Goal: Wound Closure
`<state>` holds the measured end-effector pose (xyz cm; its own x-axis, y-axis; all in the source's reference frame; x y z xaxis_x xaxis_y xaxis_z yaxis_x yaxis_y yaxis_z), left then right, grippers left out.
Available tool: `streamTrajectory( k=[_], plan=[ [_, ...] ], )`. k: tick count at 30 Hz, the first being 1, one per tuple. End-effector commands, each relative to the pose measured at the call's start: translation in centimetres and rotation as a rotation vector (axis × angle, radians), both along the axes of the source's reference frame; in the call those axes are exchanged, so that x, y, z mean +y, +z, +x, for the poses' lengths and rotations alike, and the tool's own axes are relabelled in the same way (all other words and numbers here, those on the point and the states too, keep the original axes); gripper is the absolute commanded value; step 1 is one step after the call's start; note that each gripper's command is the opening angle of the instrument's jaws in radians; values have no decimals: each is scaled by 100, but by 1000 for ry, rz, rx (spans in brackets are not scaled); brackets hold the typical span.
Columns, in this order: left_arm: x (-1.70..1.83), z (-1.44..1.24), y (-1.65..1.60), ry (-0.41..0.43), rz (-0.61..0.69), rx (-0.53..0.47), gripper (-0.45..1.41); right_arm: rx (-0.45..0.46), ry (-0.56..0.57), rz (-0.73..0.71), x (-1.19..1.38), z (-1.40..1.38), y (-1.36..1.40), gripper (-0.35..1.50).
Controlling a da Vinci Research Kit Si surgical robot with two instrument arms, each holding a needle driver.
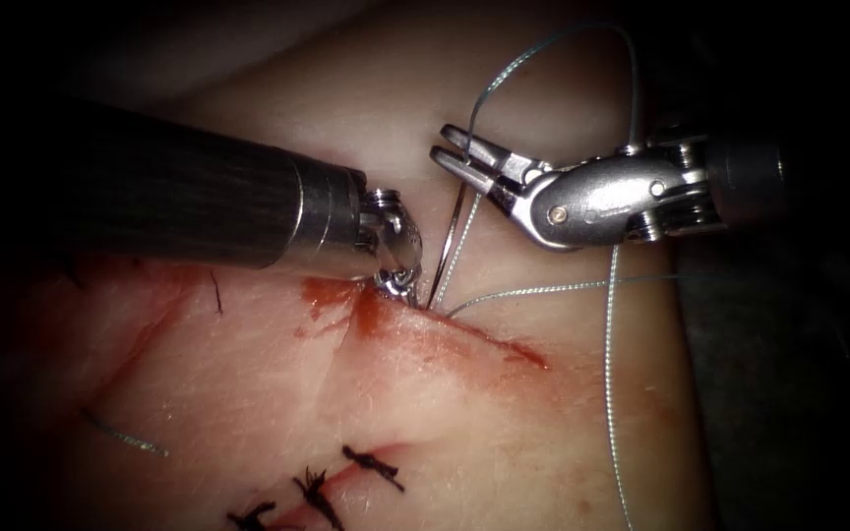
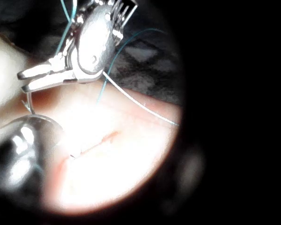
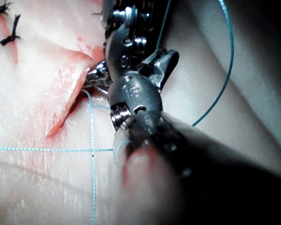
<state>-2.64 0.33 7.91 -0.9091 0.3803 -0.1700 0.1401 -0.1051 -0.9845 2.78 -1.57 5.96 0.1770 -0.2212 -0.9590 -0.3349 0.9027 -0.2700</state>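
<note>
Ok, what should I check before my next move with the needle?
1. Needle in sight, standing by the cut's left end: ok.
2. Needle point in the tissue: cannot tell.
3. Right tool holding needle's upper end: cannot tell.
4. Left tool at the cut's edge; its hold: cannot tell.
5. Thread clear of tools: not ok, it runs across the right tool.

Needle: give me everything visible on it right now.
The needle is a thin, dark, curved metal wire standing nearly upright. Its upper end sits at the right pincer, whose jaws look slightly open. Its lower end meets the tissue at the cut, beside the left pincer, which presses down there. Pale thread trails beside it. How deep it sits in the tissue isn't clear.
</note>
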Motion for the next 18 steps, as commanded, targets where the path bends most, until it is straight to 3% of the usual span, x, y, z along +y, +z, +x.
streamTrajectory(
  k=[1,18],
  plan=[
    [-2,-5,6,1,0,0,-45,3,-1,1,-2,8,1,-35],
    [-2,-5,6,0,0,0,-45,16,2,-12,8,8,-12,-35]
  ],
)
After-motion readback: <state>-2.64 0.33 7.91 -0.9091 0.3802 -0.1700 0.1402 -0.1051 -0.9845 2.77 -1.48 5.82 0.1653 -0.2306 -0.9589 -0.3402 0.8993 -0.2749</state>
